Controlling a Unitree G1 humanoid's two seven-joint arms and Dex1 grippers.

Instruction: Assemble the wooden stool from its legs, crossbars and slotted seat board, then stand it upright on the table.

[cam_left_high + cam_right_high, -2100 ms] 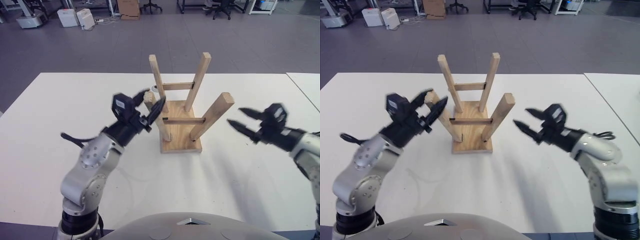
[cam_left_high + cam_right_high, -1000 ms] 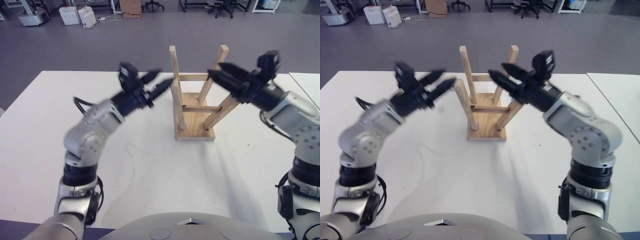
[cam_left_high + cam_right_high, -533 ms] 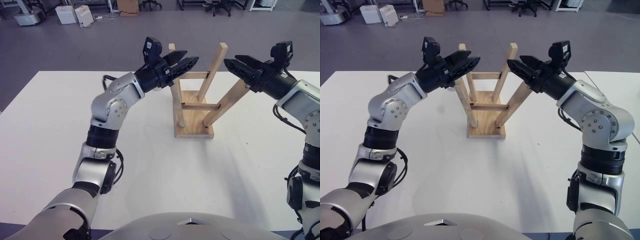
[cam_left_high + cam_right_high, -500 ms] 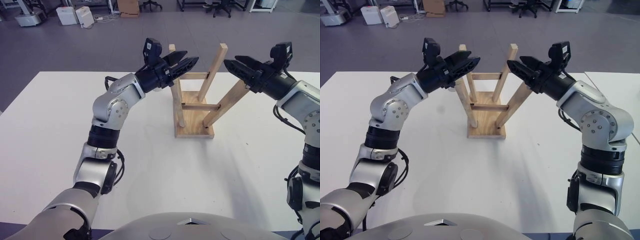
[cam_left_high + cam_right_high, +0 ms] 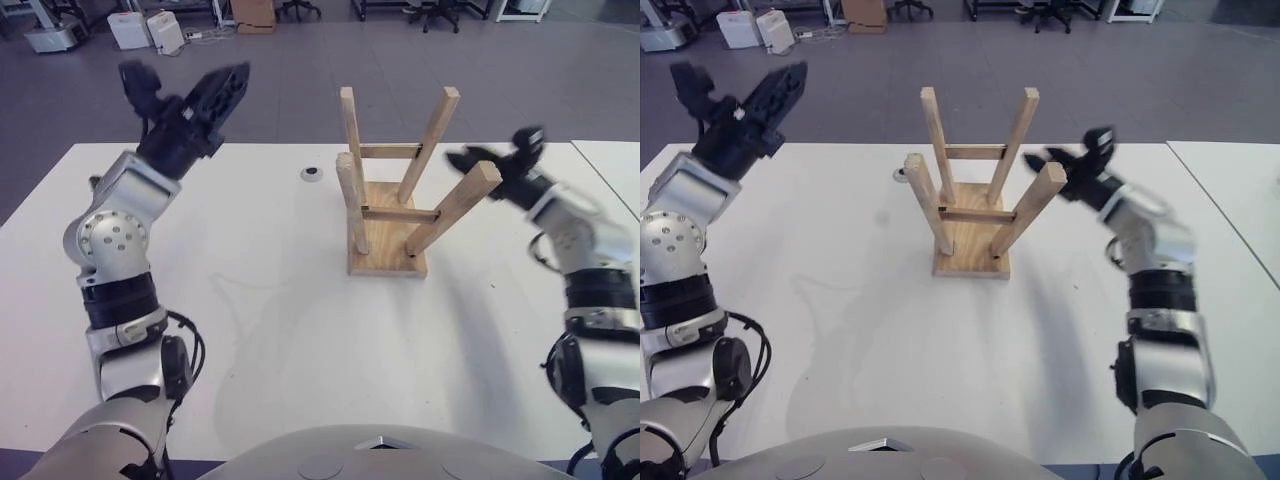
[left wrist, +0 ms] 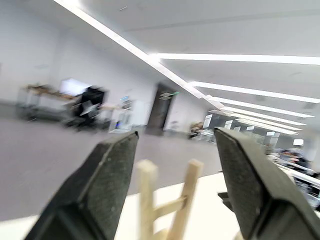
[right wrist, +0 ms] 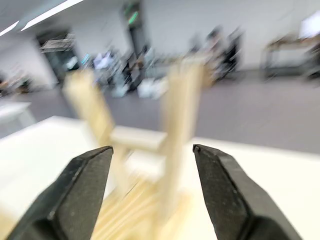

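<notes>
On the bench, the stool rests inverted on its seat board, assembled but not yet righted. Far left of it the left claw hangs high, wide open and empty. The right claw gapes empty beside a leg, probably to tip the stool over.

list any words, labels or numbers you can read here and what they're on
No text can be read anywhere.
stool: bare wood, no print.
table: no markings visible.
cardboard box on the far floor: any marks are too small to read.
green ceiling sign in the right wrist view: too blurred to read.
</notes>
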